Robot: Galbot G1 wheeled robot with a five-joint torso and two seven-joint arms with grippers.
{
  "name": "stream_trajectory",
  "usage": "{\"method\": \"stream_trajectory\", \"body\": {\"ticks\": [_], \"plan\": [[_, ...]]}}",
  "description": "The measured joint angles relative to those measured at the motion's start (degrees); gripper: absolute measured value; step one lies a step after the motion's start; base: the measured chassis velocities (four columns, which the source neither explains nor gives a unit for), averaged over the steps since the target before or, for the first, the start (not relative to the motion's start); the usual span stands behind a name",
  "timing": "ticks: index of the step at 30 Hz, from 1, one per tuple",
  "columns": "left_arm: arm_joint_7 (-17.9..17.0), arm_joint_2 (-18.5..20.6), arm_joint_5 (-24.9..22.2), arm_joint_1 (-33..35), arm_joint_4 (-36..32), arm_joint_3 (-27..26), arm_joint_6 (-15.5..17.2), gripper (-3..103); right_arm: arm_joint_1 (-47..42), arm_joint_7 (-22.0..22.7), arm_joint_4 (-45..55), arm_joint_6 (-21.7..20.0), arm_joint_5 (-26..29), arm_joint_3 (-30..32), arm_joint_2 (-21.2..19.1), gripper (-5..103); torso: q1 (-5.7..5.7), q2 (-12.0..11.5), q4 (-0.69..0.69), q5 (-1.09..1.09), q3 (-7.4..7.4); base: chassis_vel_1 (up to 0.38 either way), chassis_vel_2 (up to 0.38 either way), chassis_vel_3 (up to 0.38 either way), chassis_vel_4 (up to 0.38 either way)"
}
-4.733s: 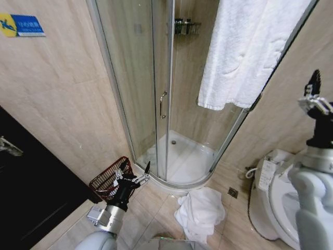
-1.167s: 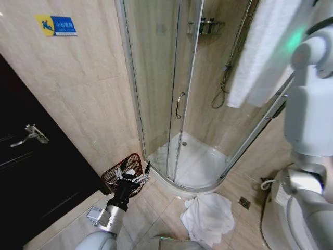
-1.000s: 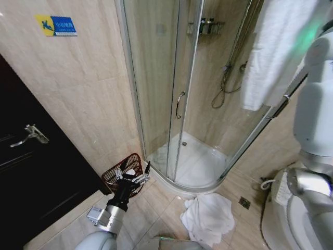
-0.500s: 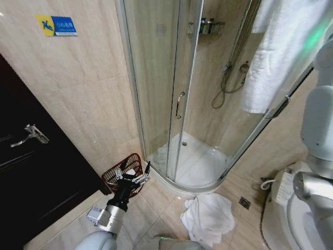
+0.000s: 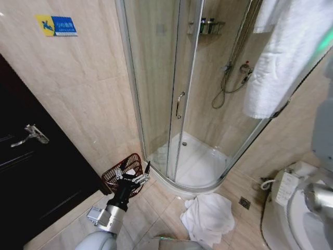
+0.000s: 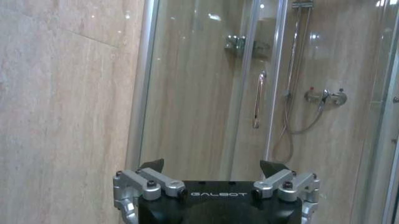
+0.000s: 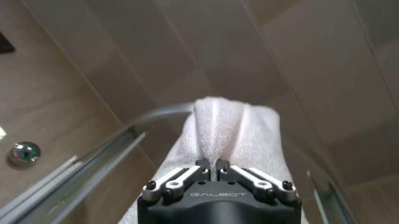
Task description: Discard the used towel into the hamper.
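Right claw lifts the hanging towel off the shower rail!

The white towel (image 5: 291,52) has swung slightly further right than half a second ago, pinched in the right claw (image 7: 217,169), whose fingers are closed tight on its folded top. The left claw (image 5: 132,174) holds spread wide and empty, low, just in front of the hamper (image 5: 122,177) on the floor by the shower. A second crumpled towel (image 5: 208,219) lies on the tiles.
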Motion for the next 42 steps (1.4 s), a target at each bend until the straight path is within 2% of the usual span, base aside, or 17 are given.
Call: {"method": "stream_trajectory", "body": {"ticks": [6,9,11,12,17,19,22,23,26,27,30,31,35,42], "plan": [[0.0,0.01,0.0,0.0,0.0,0.0,0.0,100,-7.0,-0.7,4.15,0.8,1.31,4.15,-1.97,4,0.0,0.0,0.0,0.02,0.0,0.0,0.0,0.0,0.0],[0.0,0.0,0.0,-0.01,0.0,0.0,0.0,100,-15.25,-0.56,7.85,1.22,3.03,7.11,-2.71,4,0.0,0.0,-0.01,0.01,0.0,0.0,0.0,0.0,0.0],[0.0,-0.01,0.0,0.0,0.0,0.0,0.0,100,-16.81,-0.49,8.46,1.26,3.32,7.55,-2.71,4,0.0,0.0,0.0,0.02,0.0,0.0,0.0,0.0,0.0],[0.0,0.0,0.0,0.0,0.0,0.0,0.0,100,-20.74,-0.18,10.14,1.26,3.81,8.71,-2.52,4,0.0,0.0,0.0,0.05,0.0,0.0,0.0,0.0,0.0],[0.0,0.0,0.0,0.0,0.0,0.0,0.0,100,-28.73,0.2,13.85,1.27,3.93,12.47,-1.14,4,0.0,0.0,0.0,0.01,0.0,0.0,0.0,0.0,0.0],[0.0,0.01,0.0,0.0,0.0,0.0,0.0,100,-29.75,0.29,14.31,1.27,3.93,13.1,-0.85,4,0.0,0.0,0.0,0.01,0.0,0.0,0.0,0.0,0.0],[0.0,0.0,0.0,0.0,0.0,0.0,0.0,100,-38.25,0.48,17.96,1.31,3.75,18.62,1.48,4,0.0,0.0,0.01,0.0,0.0,0.0,0.0,0.0,0.0],[0.0,0.0,0.0,0.0,0.0,0.0,0.0,100,-38.25,0.48,17.96,1.31,3.75,18.62,1.48,4,0.0,0.0,0.01,0.0,0.0,0.0,0.0,0.0,0.0],[0.0,0.01,0.0,0.0,0.0,0.0,0.0,100,-46.62,0.3,21.7,1.79,3.54,22.38,4.45,4,0.0,0.0,0.0,0.04,0.0,0.0,0.0,0.0,0.0],[0.0,0.01,0.0,0.0,0.0,0.0,0.0,100,-46.62,0.3,21.7,1.79,3.54,22.38,4.45,4,0.0,0.0,0.0,0.04,0.0,0.0,0.0,0.0,0.0],[0.0,0.0,0.0,0.0,0.0,0.0,0.0,100,-53.03,-0.12,25.16,2.85,2.56,24.01,8.99,4,0.0,0.0,-0.01,0.01,0.0,0.0,0.0,0.0,0.0],[0.0,0.0,0.0,0.0,0.0,0.0,0.0,100,-53.03,-0.12,25.16,2.85,2.56,24.01,8.99,4,0.0,0.0,-0.01,0.01,0.0,0.0,0.0,0.0,0.0],[0.0,0.01,0.0,0.0,0.0,0.0,0.0,100,-58.66,-0.77,27.96,4.2,0.27,24.47,14.06,4,0.0,0.0,0.01,0.02,0.0,0.0,0.0,0.0,0.0],[0.0,0.0,0.0,0.0,0.0,0.0,0.0,100,-66.27,-1.56,30.56,6.67,-2.63,24.35,19.25,4,0.0,0.0,0.0,0.02,0.0,0.0,0.0,0.0,0.0]]}}
